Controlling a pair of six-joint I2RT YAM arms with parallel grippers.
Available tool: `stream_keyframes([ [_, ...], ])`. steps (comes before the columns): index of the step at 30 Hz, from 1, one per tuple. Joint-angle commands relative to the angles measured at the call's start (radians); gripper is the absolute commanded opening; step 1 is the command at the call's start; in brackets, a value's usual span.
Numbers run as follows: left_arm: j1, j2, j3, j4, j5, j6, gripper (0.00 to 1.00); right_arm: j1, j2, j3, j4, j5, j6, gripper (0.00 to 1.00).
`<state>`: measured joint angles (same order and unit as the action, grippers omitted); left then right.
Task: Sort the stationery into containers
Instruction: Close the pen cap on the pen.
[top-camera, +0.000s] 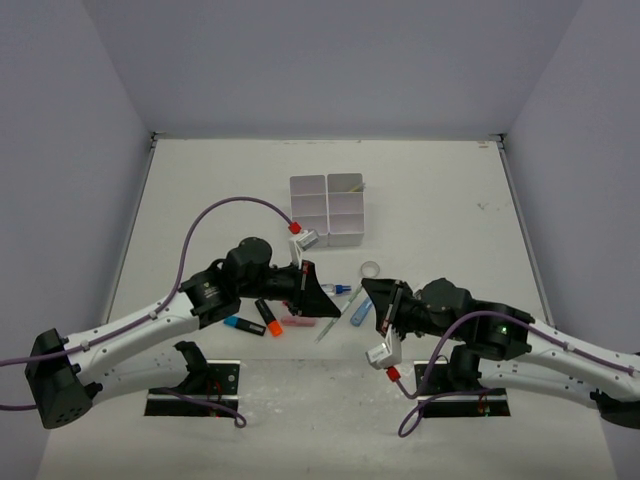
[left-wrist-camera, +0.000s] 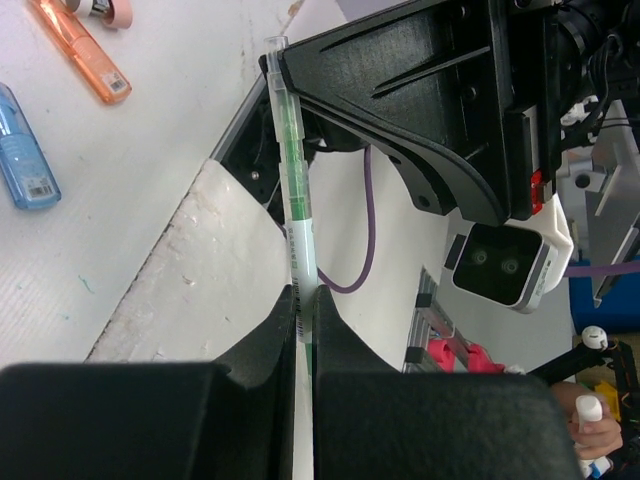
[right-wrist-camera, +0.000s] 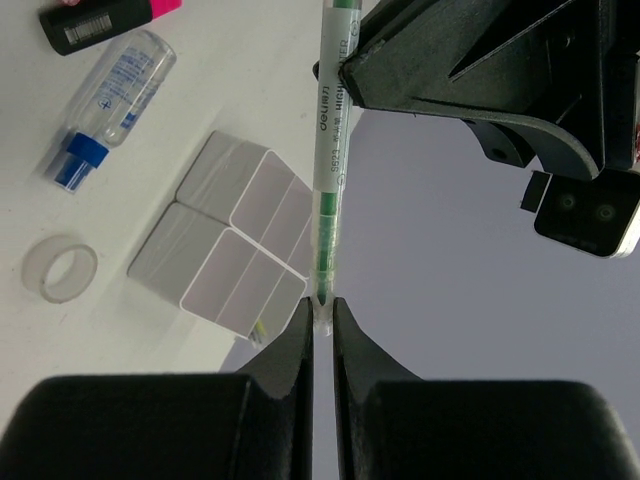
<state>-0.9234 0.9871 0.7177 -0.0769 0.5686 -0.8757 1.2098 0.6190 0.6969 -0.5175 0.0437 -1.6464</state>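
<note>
1. Where the two arms meet above the table, the thin green pen (left-wrist-camera: 296, 180) bridges them, its long axis running claw to claw.
2. The left gripper (left-wrist-camera: 302, 300) pinches it near the middle and the right gripper (right-wrist-camera: 322, 310) one end.
3. The organiser tray (top-camera: 310, 178) lies beyond, nearer the left arm.

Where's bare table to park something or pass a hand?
Free: wide table left of the organiser tray out to the left wall; likewise right of it; the strip beyond it to the back wall. Crowded: near strip from the blue-ended highlighter to the tape ring, everything packed close.
</note>
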Motion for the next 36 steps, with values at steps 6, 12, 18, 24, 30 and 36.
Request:
stream_keyframes([
  [6, 0.027, -0.013, 0.064, 0.150, -0.007, -0.026, 0.00, 0.022, 0.021, 0.043, -0.042, -0.169, 0.123, 0.00],
  [12, 0.031, -0.015, 0.061, 0.150, -0.006, -0.028, 0.00, 0.022, 0.012, 0.030, -0.042, -0.164, 0.121, 0.00],
  [18, 0.034, -0.016, 0.057, 0.167, -0.003, -0.022, 0.00, 0.022, -0.006, 0.009, -0.013, -0.173, 0.078, 0.03],
  [24, 0.033, -0.021, 0.046, 0.182, 0.002, -0.021, 0.00, 0.021, -0.006, -0.002, 0.017, -0.151, 0.071, 0.06],
  [30, 0.033, -0.033, 0.042, 0.178, 0.005, -0.012, 0.00, 0.022, -0.002, -0.003, 0.049, -0.129, 0.075, 0.18],
  [36, 0.032, -0.046, 0.031, 0.164, 0.007, -0.003, 0.00, 0.022, -0.001, -0.002, 0.079, -0.121, 0.095, 0.23],
])
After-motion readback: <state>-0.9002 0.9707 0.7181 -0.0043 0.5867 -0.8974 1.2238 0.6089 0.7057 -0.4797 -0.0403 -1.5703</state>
